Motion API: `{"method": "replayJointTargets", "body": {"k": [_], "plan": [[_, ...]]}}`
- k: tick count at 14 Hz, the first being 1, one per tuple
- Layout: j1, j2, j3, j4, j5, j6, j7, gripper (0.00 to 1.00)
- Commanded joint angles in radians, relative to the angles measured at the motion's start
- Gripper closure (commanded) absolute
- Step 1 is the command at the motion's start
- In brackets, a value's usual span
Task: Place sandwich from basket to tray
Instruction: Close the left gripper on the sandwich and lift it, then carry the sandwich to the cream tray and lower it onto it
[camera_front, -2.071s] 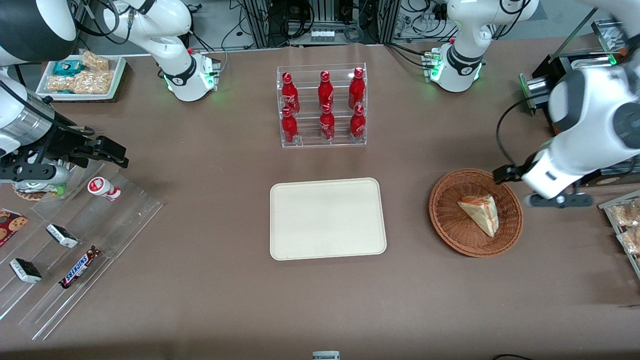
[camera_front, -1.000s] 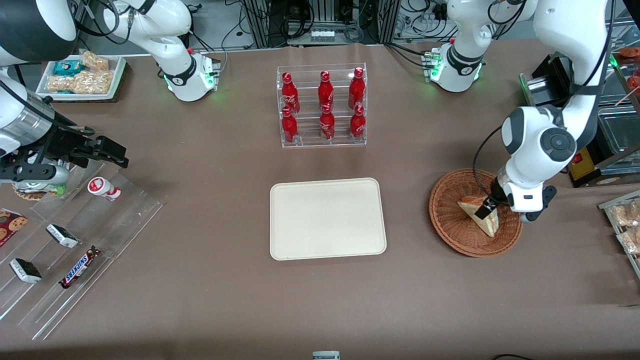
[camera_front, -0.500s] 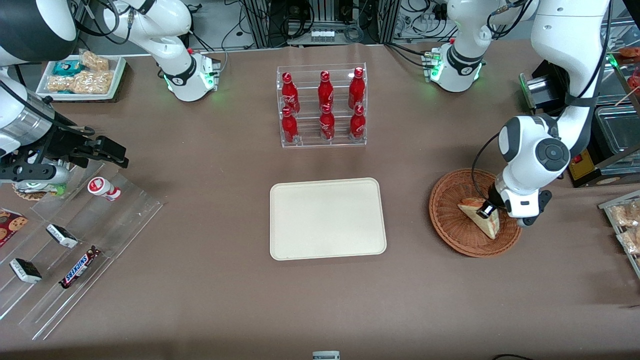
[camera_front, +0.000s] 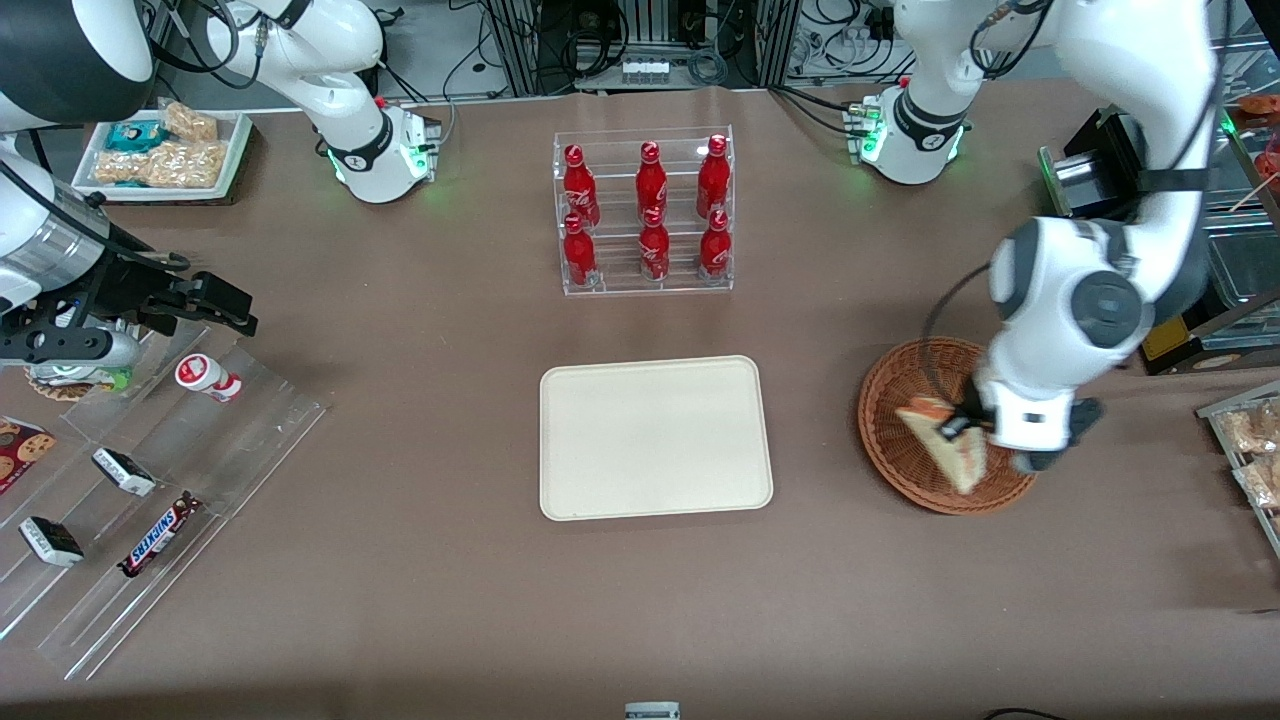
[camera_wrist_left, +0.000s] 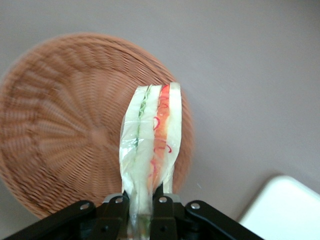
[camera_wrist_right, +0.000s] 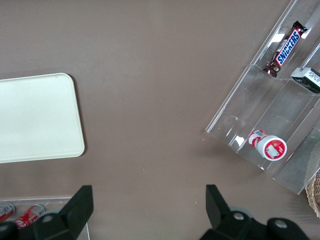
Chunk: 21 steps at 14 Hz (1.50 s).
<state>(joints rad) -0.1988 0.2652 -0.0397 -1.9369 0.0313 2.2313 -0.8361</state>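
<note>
- A clear rack of red bottles (camera_front: 645, 215) stands mid-table.
- Toward the parked arm's end from it, a white tray of packaged snacks (camera_front: 165, 150).
- Nearer the camera, clear stepped shelves (camera_front: 150, 500) hold a Snickers bar (camera_front: 158, 534).

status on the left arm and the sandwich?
Left end effector shut on the white triangular sandwich, above the round brown wicker basket. Cream rectangular tray bare. Nothing between basket and tray.

A round reddish-brown woven wicker basket (camera_wrist_left: 65, 125) looks rough; the matt black gripper (camera_wrist_left: 145, 202) pinches a glossy clear-wrapped triangular white-bread sandwich (camera_wrist_left: 150, 145).
</note>
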Motion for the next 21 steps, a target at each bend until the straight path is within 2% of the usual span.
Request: {"method": "replayJointTargets", "body": {"k": [1,7,10,13,15,16,17,18,21], "plan": [[-0.136,0.086,0.008,0.097,0.002,0.001,0.034,0.93],[-0.405,0.362,0.011,0.409,0.009,0.001,-0.043,0.94],[-0.487,0.417,0.017,0.458,0.025,0.010,-0.089,0.94],[-0.533,0.463,0.017,0.457,0.102,0.100,-0.161,0.93],[-0.539,0.485,0.017,0.457,0.134,0.117,-0.204,0.88],[-0.539,0.485,0.015,0.455,0.134,0.120,-0.212,0.79],[-0.539,0.482,0.015,0.455,0.133,0.119,-0.222,0.46],[-0.539,0.470,0.017,0.454,0.140,0.113,-0.236,0.00],[-0.528,0.387,0.017,0.455,0.136,0.058,-0.238,0.00]]}}
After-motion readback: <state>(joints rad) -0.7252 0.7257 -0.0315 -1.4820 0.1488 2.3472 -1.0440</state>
